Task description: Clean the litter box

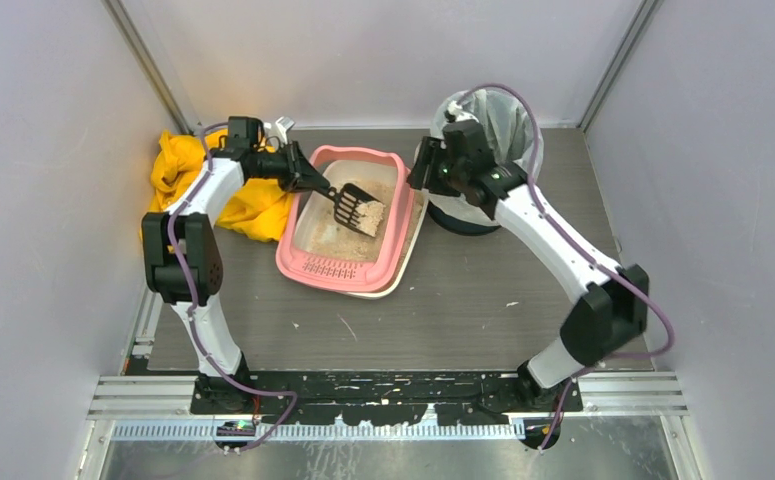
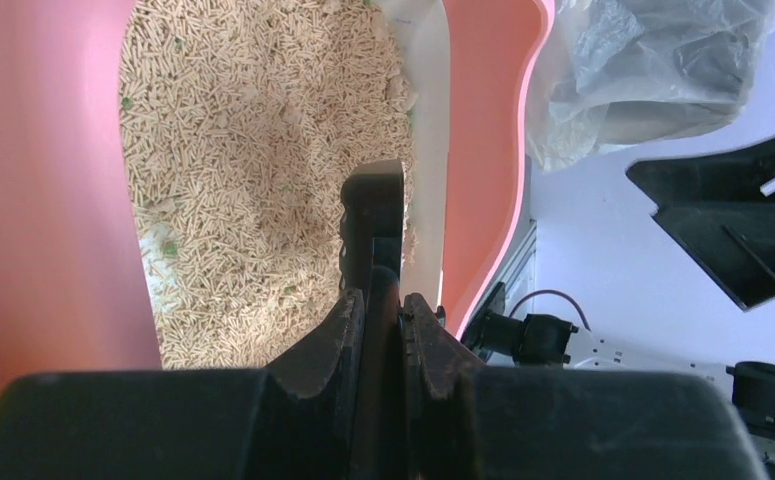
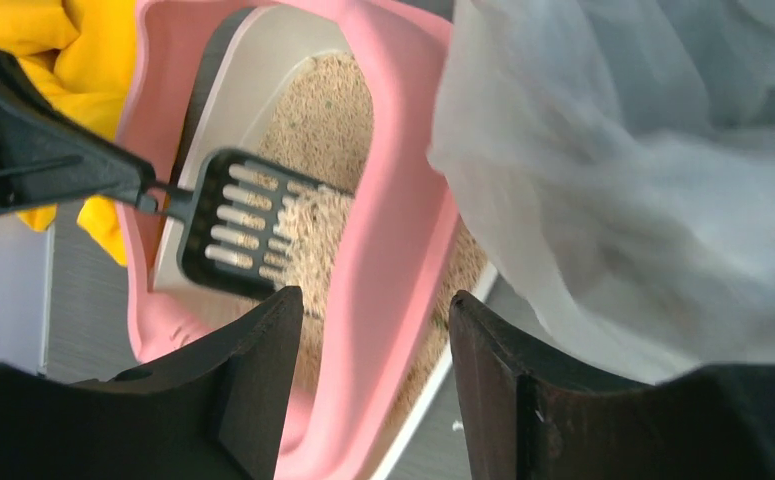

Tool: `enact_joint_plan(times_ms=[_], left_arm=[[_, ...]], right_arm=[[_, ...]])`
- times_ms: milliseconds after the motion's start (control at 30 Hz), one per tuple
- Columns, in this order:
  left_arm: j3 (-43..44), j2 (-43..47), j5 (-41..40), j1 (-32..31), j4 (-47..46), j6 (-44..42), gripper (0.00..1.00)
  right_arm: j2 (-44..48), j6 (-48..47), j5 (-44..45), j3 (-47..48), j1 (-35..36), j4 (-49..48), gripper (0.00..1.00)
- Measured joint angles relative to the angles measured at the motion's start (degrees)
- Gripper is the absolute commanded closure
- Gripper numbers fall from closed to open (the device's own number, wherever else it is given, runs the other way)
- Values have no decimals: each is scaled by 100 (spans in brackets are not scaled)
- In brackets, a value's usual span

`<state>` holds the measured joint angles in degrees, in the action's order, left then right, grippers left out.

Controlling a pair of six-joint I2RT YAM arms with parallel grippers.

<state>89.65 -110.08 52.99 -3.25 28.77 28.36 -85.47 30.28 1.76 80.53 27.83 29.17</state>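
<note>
The pink litter box (image 1: 290, 252) lies in the middle of the table with beige litter (image 1: 323, 235) in it. My left gripper (image 1: 310, 180) is shut on the handle of a black slotted scoop (image 1: 360, 208), which it holds over the litter with some litter on its blade. In the left wrist view the gripper (image 2: 383, 310) clamps the scoop (image 2: 373, 215) edge-on above the litter (image 2: 253, 150). My right gripper (image 1: 425, 168) is open at the box's far right rim. In the right wrist view the pink rim (image 3: 403, 240) shows between the open gripper (image 3: 375, 340); contact cannot be told.
A round bin with a clear liner (image 1: 498, 120) stands just right of the box, close behind my right gripper; the liner also fills the upper right of the right wrist view (image 3: 643, 180). A yellow cloth (image 1: 178, 165) lies left of the box. A white tray edge (image 1: 410, 262) shows under the box.
</note>
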Motion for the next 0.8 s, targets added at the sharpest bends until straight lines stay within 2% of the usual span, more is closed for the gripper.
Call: enact_joint_plan(times_ms=[167,433,567,800], left_arm=[[-26,129,33,42,-11,37,100],[-339,264,94,118,-214,155,100],[-365,264,48,118,-131,87,100],[-396,321,-28,144,-63,-42,100]], right_arm=[[-1130,-184,234,1178,168,326,42],[-2391,-350,175,2935,431,796,49],[-2680,-321,22,3143,535,859,49],[-3316,-297,-221,3637,603,1165,44]])
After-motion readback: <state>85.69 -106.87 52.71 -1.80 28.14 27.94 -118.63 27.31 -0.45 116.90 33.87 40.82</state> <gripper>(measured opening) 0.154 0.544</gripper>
